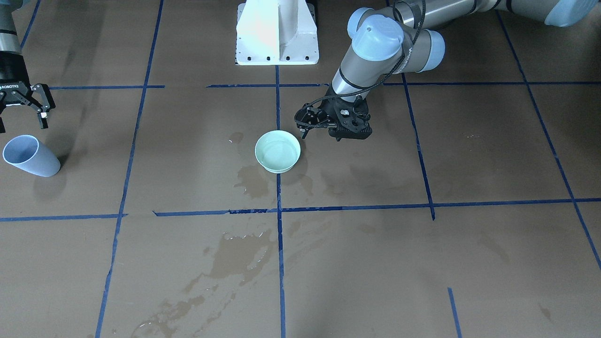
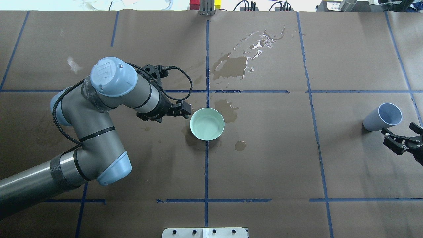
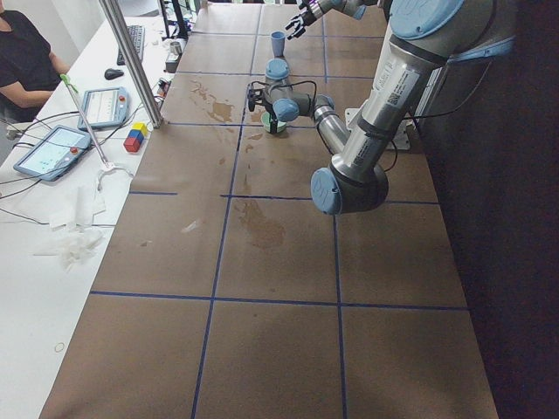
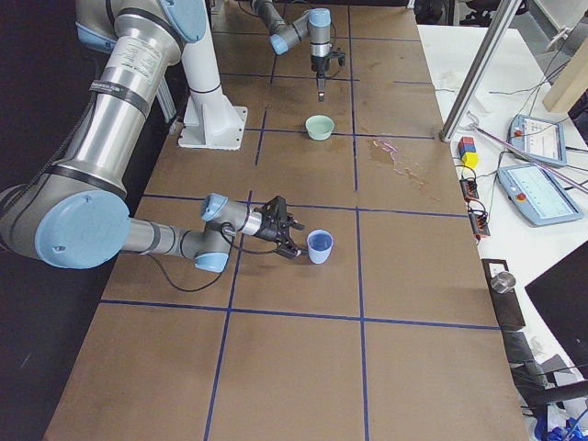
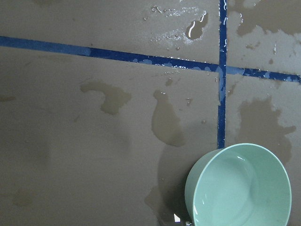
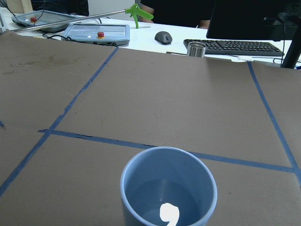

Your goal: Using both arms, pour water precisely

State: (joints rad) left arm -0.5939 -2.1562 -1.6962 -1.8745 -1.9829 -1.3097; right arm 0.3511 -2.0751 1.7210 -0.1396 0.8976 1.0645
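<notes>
On the wet table (image 2: 281,165) the right gripper (image 1: 21,121) is spread by the cup (image 1: 30,156); the left gripper is open too.

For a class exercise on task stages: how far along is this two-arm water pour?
Done: uncertain; wet patches mark the table, and whether the mint bowl holds water is unclear. In hand: the right gripper is open beside the blue cup, which holds water; the left gripper sits beside the bowl. Left, probably: grasp the cup and pour.
</notes>
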